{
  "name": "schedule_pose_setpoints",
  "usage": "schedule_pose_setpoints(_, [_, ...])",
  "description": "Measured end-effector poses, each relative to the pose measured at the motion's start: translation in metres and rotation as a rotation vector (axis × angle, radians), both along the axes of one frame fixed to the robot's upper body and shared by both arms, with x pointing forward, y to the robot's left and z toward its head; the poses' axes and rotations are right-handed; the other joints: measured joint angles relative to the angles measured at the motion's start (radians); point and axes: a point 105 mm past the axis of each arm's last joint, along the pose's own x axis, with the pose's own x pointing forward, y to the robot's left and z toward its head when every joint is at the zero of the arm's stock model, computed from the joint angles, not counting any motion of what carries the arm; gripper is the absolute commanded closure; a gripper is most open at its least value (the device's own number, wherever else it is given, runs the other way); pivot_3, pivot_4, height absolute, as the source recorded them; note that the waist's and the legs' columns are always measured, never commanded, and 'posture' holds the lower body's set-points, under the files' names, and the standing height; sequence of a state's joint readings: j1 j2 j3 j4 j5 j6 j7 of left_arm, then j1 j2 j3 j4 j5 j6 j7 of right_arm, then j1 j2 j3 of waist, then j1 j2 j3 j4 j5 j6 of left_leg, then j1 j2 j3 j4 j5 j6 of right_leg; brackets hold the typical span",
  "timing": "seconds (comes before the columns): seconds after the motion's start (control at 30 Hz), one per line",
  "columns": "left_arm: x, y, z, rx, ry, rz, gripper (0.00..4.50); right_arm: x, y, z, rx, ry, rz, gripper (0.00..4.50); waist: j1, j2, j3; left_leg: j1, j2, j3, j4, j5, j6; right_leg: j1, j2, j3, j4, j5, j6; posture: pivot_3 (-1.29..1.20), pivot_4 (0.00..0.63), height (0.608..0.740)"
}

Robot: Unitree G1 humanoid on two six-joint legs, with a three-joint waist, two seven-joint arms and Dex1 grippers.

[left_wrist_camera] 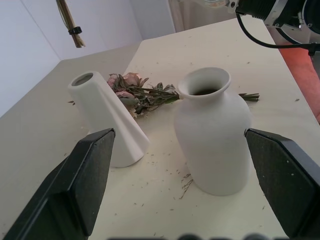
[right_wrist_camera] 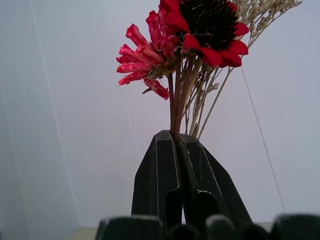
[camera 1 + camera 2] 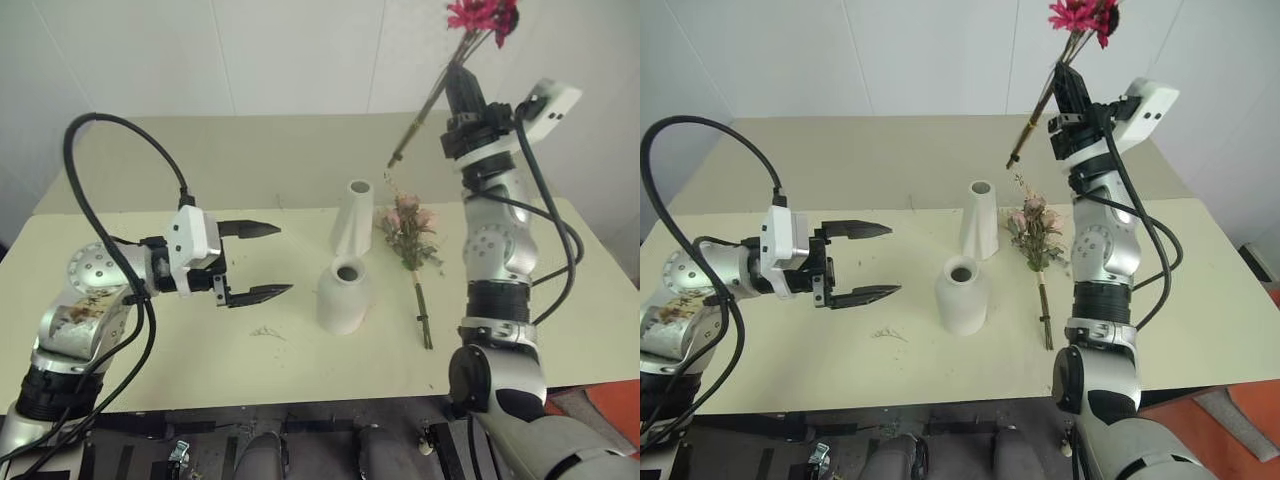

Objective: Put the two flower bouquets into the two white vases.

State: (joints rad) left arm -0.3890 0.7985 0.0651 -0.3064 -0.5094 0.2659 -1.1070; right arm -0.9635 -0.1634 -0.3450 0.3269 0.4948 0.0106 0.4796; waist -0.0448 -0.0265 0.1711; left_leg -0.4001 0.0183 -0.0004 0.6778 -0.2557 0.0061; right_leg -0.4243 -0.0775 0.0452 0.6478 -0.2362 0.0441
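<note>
Holding the magenta-red daisy bouquet [image 3: 484, 20] high in the clamped right gripper [image 3: 461, 78], stems hanging just above and right of the tall vase's mouth, both white vases [image 3: 351, 216] [image 3: 344, 296] still empty. Keeping left gripper [image 3: 262, 262] wide open, left of them. Leaving the pink rose bouquet [image 3: 410, 240] lying on the table [image 3: 150, 350], right of the vases.

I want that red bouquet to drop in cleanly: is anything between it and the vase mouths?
Nothing visible is. The right gripper holds the red daisy bouquet high above the table. The mouths of the tall vase and the short vase are uncovered. The pink rose bouquet lies beside them.
</note>
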Motion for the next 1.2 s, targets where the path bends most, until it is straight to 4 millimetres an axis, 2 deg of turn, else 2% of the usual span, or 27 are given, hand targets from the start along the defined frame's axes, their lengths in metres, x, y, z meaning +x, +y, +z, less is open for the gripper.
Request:
schedule_pose_setpoints(0.27, [-0.003,0.003,-0.001,0.0,-0.007,0.023,0.0,0.0,0.026,-0.004,-0.024,-0.001,0.073,4.48,0.0,0.0,0.0,0.0,0.0,0.0,0.0,0.0,0.0,0.0,0.0,0.0,0.0,0.0,0.0,0.0,0.15,0.74])
schedule_pose_setpoints(0.43, [-0.003,0.005,-0.001,-0.003,-0.008,0.039,0.0,0.001,0.035,-0.018,-0.044,0.031,0.096,4.48,0.0,0.0,0.0,0.0,0.0,0.0,0.0,0.0,0.0,0.0,0.0,0.0,0.0,0.0,0.0,0.0,0.15,0.74])
schedule_pose_setpoints(0.7, [0.001,0.017,0.005,-0.004,-0.026,0.105,0.0,-0.002,0.037,-0.02,-0.059,0.026,0.097,4.48,0.0,0.0,0.0,0.0,0.0,0.0,0.0,0.0,0.0,0.0,0.0,0.0,0.0,0.0,0.0,0.0,0.15,0.74])
schedule_pose_setpoints(0.83, [0.001,0.018,0.005,0.0,-0.022,0.112,0.0,-0.001,0.035,-0.03,-0.065,0.052,0.091,4.48,0.0,0.0,0.0,0.0,0.0,0.0,0.0,0.0,0.0,0.0,0.0,0.0,0.0,0.0,0.0,0.0,0.15,0.74])
schedule_pose_setpoints(0.93, [0.001,0.018,0.005,0.0,-0.022,0.112,0.0,-0.001,0.036,-0.03,-0.069,0.05,0.092,4.48,-0.001,0.001,0.0,0.0,0.0,0.0,0.0,0.0,0.0,0.0,0.0,0.0,0.0,0.0,0.0,0.0,0.15,0.74])
schedule_pose_setpoints(1.2, [0.0,0.019,0.002,0.0,-0.011,0.113,0.0,0.005,0.044,-0.046,-0.134,0.066,0.093,4.48,-0.001,0.001,0.0,0.0,0.0,0.0,0.0,0.0,0.0,0.0,0.0,0.0,0.0,0.0,0.0,0.0,0.15,0.74])
